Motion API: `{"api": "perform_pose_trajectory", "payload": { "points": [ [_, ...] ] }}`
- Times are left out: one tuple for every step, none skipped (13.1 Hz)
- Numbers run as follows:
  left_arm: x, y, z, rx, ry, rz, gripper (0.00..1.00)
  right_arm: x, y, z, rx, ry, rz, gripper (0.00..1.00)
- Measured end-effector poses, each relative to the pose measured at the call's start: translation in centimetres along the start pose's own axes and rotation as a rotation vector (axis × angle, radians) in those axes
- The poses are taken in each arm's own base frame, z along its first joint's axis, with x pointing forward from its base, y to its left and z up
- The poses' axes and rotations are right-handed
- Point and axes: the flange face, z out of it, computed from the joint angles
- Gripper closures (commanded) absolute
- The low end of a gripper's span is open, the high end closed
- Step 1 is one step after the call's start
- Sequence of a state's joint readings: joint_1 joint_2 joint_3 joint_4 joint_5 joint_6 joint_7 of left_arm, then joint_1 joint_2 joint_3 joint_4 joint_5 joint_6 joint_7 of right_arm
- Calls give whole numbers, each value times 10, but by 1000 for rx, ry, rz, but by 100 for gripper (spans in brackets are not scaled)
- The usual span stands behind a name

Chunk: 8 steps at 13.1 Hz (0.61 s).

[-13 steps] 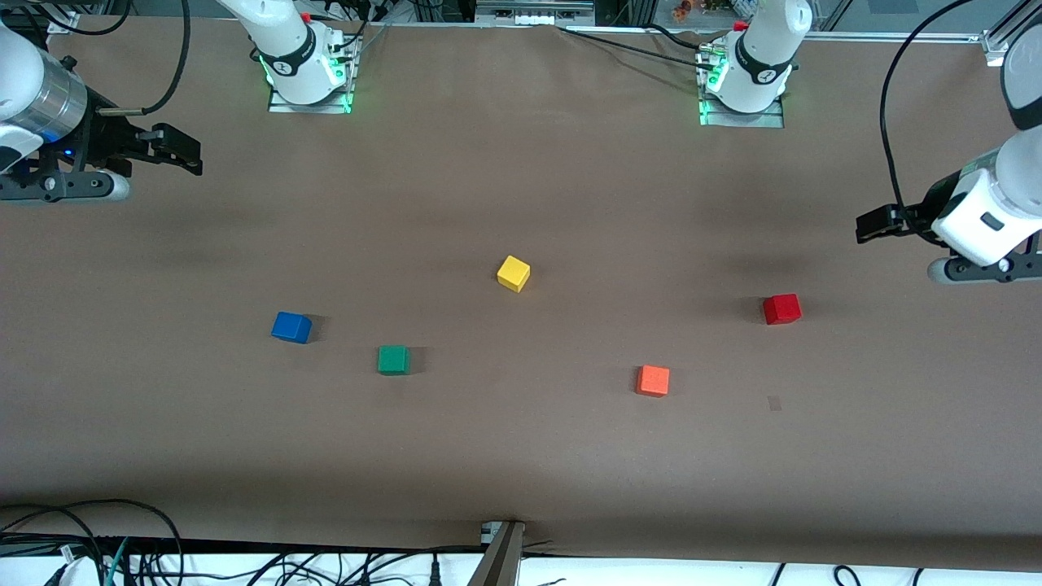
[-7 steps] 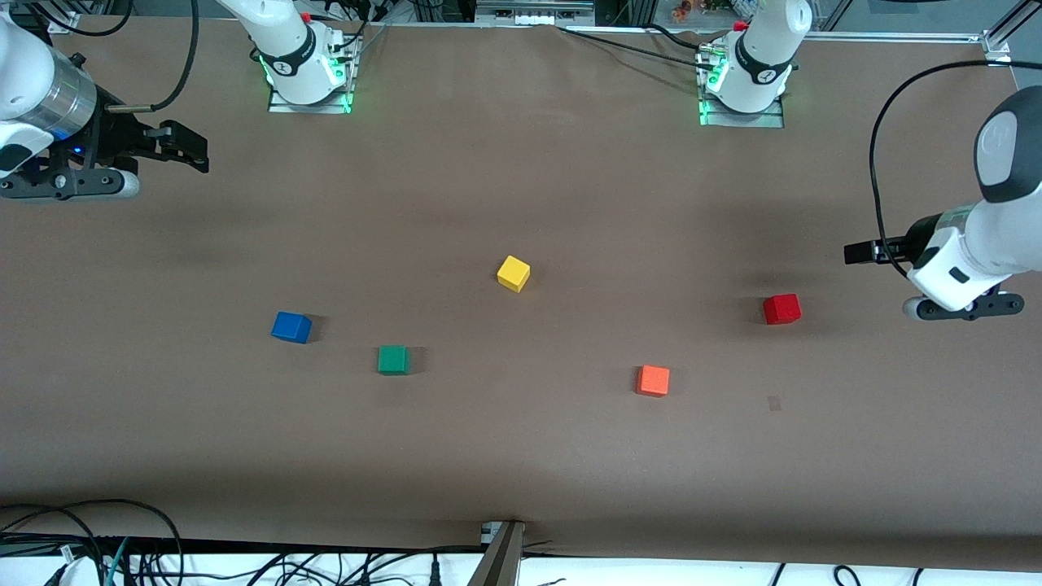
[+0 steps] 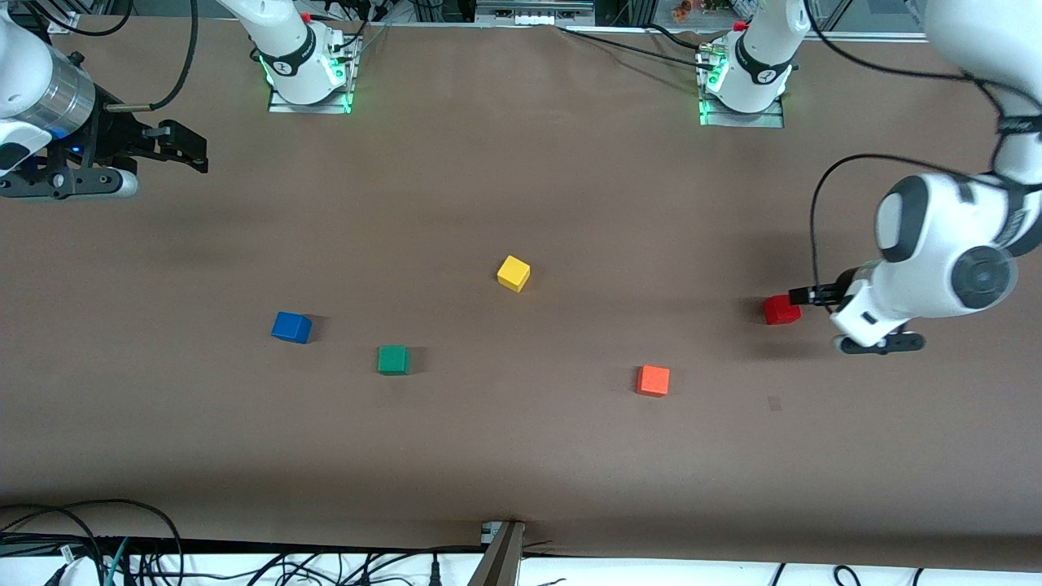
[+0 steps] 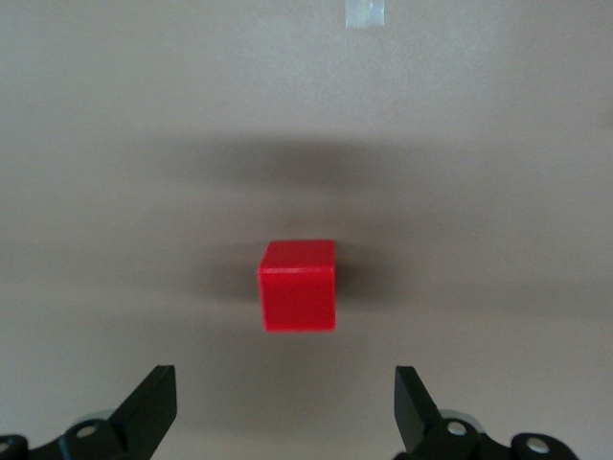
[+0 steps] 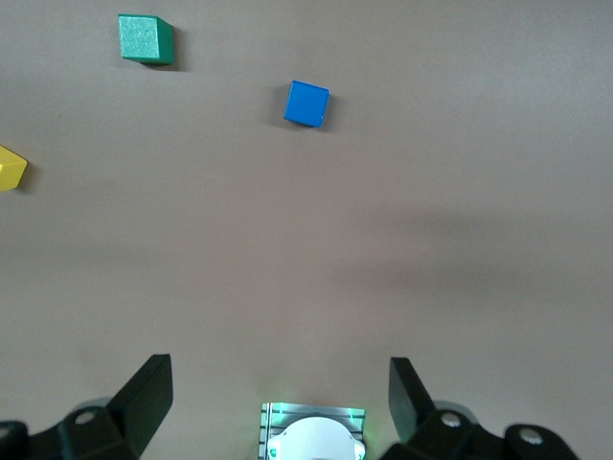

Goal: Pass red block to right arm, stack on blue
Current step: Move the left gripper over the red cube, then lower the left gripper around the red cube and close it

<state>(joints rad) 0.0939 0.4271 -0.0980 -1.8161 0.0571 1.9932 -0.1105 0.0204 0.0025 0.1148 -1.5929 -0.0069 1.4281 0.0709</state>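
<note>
A brown tabletop (image 3: 521, 163) carries five small cubes. At the right arm's end, the right end effector (image 3: 183, 150) waits in the air over bare tabletop, its fingers spread wide and holding nothing. The blue cube (image 3: 291, 327) lies toward that end, with a green cube (image 3: 393, 359) beside it, slightly nearer the front camera. A yellow cube (image 3: 513, 273) sits near the middle. An orange cube (image 3: 653, 380) lies nearer the front camera. The red cube (image 3: 780, 309) rests on the tabletop toward the left arm's end. The left end effector (image 3: 802, 295) hangs just beside it, fingers wide apart, not gripping the cube.
</note>
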Motion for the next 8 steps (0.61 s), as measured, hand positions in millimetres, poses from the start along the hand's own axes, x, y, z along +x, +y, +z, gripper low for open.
{"api": "perform_pose_trajectory", "payload": {
  "points": [
    [3,0,15,-3,3,0,0,0,0,0,0,0,0,0],
    [7,0,25,-6,4,-2,0,0,0,0,0,0,0,0],
    [9,-1,32,-8,3,-3,0,0,0,0,0,0,0,0],
    [10,-2,37,-9,1,-4,0,0,0,0,0,0,0,0],
    [12,-2,44,-10,0,-5,0,0,0,0,0,0,0,0],
    [14,-3,53,-12,-6,-7,0,0,0,0,0,0,0,0],
    [15,-3,63,-13,-14,-7,0,0,0,0,0,0,0,0],
    [17,-3,72,-14,-18,-8,0,0,0,0,0,0,0,0]
  ]
}}
